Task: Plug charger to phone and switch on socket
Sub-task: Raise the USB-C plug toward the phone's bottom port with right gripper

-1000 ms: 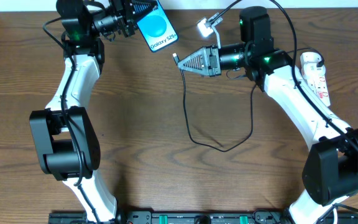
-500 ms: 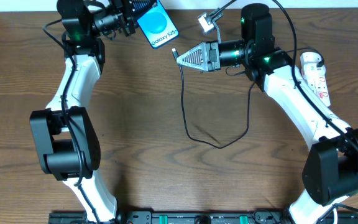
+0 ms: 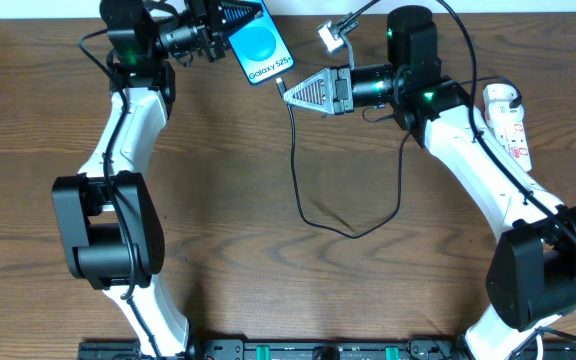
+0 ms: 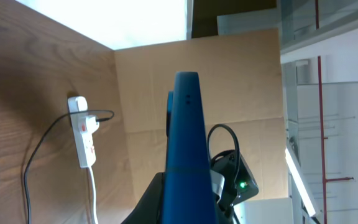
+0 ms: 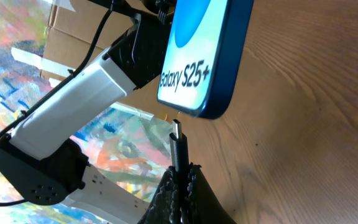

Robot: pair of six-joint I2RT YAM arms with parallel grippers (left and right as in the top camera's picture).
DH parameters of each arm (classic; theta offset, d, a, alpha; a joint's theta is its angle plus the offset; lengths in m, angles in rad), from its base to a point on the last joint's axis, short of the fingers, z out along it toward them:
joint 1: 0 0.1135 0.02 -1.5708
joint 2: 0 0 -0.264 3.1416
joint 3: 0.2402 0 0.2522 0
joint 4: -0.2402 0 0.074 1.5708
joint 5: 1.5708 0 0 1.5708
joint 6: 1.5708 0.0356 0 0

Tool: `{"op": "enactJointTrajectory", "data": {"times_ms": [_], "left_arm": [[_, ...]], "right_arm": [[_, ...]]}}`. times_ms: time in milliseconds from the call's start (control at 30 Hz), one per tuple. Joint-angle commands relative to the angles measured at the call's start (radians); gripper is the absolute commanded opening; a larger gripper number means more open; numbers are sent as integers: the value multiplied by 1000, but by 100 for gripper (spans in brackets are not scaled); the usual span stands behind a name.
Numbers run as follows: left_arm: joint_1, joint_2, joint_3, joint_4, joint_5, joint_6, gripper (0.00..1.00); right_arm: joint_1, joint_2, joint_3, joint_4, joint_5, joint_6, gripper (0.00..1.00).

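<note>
My left gripper (image 3: pixel 230 25) is shut on the phone (image 3: pixel 259 47) and holds it above the table's far edge, its cyan "Galaxy S25+" screen facing up. The left wrist view shows the phone (image 4: pixel 186 155) edge-on between the jaws. My right gripper (image 3: pixel 293 93) is shut on the charger's connector end (image 3: pixel 282 88). In the right wrist view the connector tip (image 5: pixel 177 132) stands just below the phone's bottom edge (image 5: pixel 219 106), a small gap apart. The black cable (image 3: pixel 308 215) loops over the table. The socket (image 3: pixel 509 124), a white power strip, lies at the far right, the white plug head (image 3: pixel 501 97) in it.
A small white block (image 3: pixel 330 37) hangs near the right arm at the back. The socket also shows in the left wrist view (image 4: pixel 84 134) beside a cardboard wall (image 4: pixel 229 81). The table's far edge runs just behind the phone.
The left gripper has carried the phone to the right, toward the connector. The right gripper rose slightly with the connector and then stayed. The gap between tip and phone has shrunk.
</note>
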Motion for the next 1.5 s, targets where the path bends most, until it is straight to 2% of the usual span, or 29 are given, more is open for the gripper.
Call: {"op": "enactJointTrajectory", "data": {"times_ms": [0, 633, 1467], "left_arm": [[0, -19, 21, 13, 33, -6, 7], [-27, -19, 21, 13, 18, -6, 7], [-27, -19, 21, 13, 135, 66, 7]], "right_arm": [[14, -8, 2, 3, 1, 10, 1], [17, -8, 2, 3, 5, 16, 1], [3, -8, 2, 69, 34, 113, 1]]}}
